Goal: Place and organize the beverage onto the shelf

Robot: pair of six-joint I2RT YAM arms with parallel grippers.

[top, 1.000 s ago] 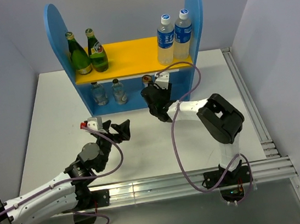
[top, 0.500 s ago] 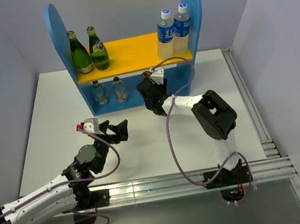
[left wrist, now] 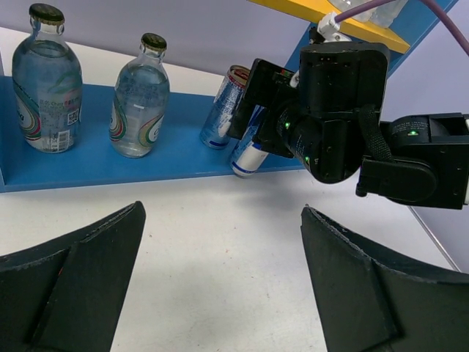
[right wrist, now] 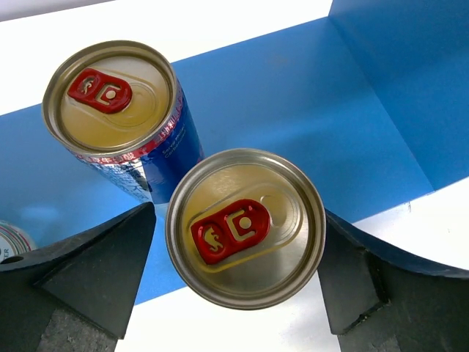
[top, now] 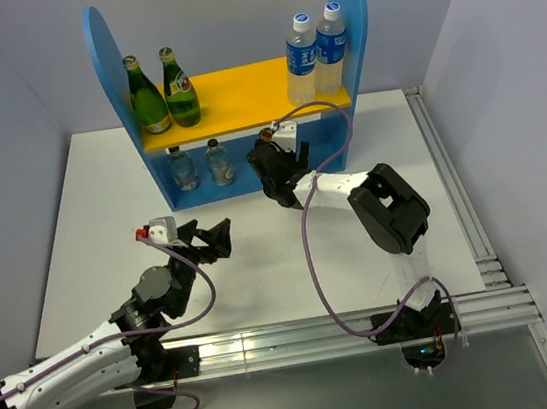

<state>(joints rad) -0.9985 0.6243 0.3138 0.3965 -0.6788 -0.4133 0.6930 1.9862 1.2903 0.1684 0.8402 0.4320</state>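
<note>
The blue shelf has a yellow upper board holding two dark green bottles at its left. Two short clear bottles stand on the lower level and also show in the left wrist view. My right gripper is open around a silver-blue-red can, standing at the front edge of the lower board. A second can stands just behind it on that board. My left gripper is open and empty above the table, in front of the shelf.
Two taller clear bottles with blue caps stand at the right end of the yellow board. The right arm's purple cable loops over the table. Grey walls close in the left and right sides.
My right gripper has opened wider around the can at the lower level's front edge. The shelf has shifted slightly. My left arm has drawn back a little.
</note>
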